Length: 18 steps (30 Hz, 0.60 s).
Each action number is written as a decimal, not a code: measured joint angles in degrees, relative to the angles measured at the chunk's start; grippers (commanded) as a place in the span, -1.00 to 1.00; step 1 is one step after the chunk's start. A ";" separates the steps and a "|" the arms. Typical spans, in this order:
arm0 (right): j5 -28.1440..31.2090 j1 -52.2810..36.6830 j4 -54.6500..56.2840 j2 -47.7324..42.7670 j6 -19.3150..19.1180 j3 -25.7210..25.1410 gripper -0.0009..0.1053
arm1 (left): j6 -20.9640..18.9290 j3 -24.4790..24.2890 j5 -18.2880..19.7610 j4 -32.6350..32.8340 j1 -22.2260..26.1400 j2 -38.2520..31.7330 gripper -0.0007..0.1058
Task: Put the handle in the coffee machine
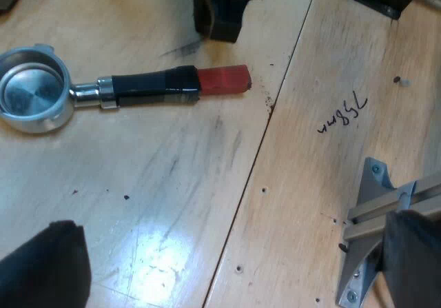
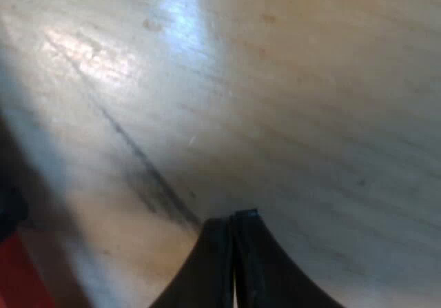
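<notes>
Pale wooden tabletop (image 1: 172, 204), split by a seam (image 1: 258, 156), lies under both your arms. Nearest, your left gripper (image 1: 234, 225) has its fingers spread wide, holding nothing. Beyond it the metal holder (image 1: 138, 89) lies flat, long axis crossing the seam's line, basket facing up, red handle end (image 1: 224, 79) pointing at the seam. Just past that end, your right gripper (image 2: 234, 218) hangs low over the wood, fingers pressed together, empty.

I'd call this a workshop — a scuffed plywood bench (image 1: 172, 184) with pen scribble (image 1: 342, 113), small holes (image 1: 264, 190) and a metal bracket (image 1: 372, 204).
</notes>
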 measured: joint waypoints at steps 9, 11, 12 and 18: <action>0.53 4.62 -3.09 1.38 -0.47 -0.29 -0.98 | -0.59 0.00 -2.52 0.03 0.00 0.00 0.65; 0.41 6.63 -4.63 1.66 -0.45 -0.28 -0.98 | -0.59 0.00 -2.61 0.03 0.00 0.00 0.65; 0.44 8.88 -5.52 2.09 0.06 -0.59 -0.98 | -1.11 0.00 -2.64 0.03 0.00 0.00 0.65; 0.27 16.12 -8.69 2.61 4.63 -0.84 -0.98 | -1.39 0.00 -2.64 2.36 0.00 0.00 0.65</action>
